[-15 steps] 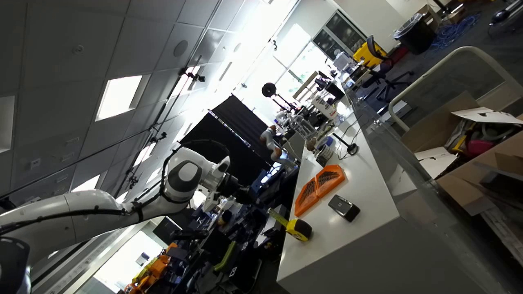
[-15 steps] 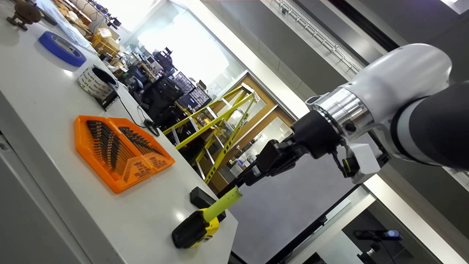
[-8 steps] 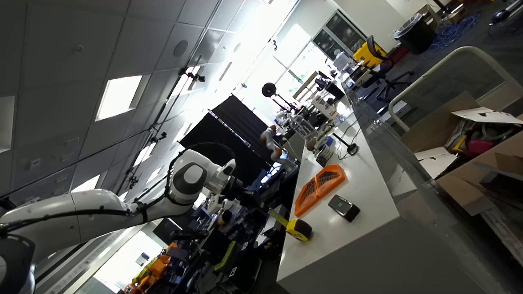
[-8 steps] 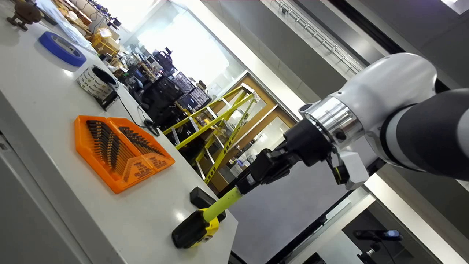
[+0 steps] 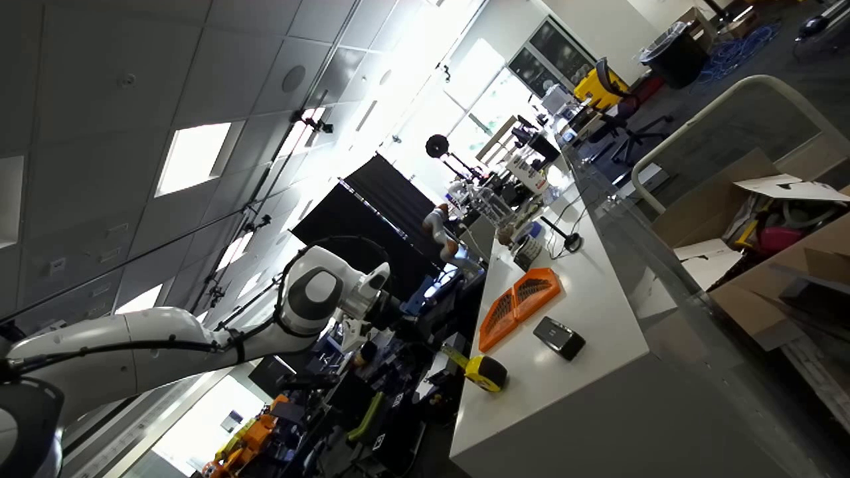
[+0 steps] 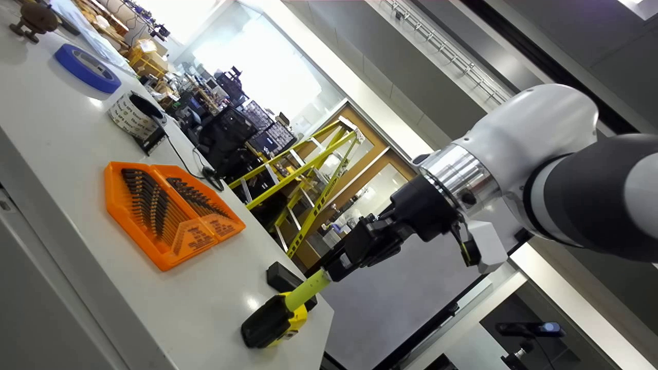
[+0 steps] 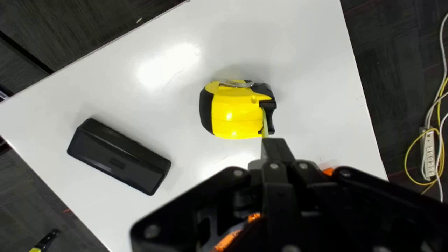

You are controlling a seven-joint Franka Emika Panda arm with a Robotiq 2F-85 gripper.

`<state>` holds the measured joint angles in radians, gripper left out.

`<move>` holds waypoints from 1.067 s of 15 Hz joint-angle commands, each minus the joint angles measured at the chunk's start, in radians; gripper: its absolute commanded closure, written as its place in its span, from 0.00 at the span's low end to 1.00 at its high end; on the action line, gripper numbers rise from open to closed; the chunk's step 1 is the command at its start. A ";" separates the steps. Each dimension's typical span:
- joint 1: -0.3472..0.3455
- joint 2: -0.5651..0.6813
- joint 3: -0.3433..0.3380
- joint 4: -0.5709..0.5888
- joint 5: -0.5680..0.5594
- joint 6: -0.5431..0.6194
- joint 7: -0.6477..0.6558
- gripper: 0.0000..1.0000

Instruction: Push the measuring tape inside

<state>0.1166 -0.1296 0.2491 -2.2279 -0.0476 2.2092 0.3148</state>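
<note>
One measuring tape (image 7: 236, 117), yellow with black ends, sits on the white surface (image 7: 301, 45) between a black oblong box (image 7: 119, 159) and the surface's edge, apart from the box. Its case rests with the mouth facing up; the extended yellow blade (image 6: 307, 291) leaves that mouth and points away from the surface, toward the claw (image 6: 336, 269). Long axis of the blade: roughly square to the surface. It reads as a slant in both exterior views, which are tilted, and is foreshortened to a narrow strip in the wrist view. Seen from above, the case is longer across the picture than down it, mouth toward the right. Claw condition: fully closed, jaws together, holding nothing; its tip appears to touch the free end of the blade, though the exact contact is hidden in the wrist view. The box lies flat, its long axis slanting downward to the right in the wrist view. An orange hex-key set (image 6: 175, 216) lies open farther along the surface, both halves filled with keys. Beyond it, in an exterior view, are a white tape roll (image 6: 126, 117) printed "The UPS Store" and a blue tape roll (image 6: 85, 76) lying flat.
</note>
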 commanded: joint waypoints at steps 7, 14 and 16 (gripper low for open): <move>0.021 0.026 -0.021 -0.023 0.046 0.065 0.002 1.00; 0.026 0.064 -0.027 -0.024 0.046 0.068 0.002 1.00; 0.027 0.075 -0.028 -0.023 0.047 0.070 0.001 1.00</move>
<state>0.1271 -0.0663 0.2393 -2.2437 -0.0172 2.2505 0.3148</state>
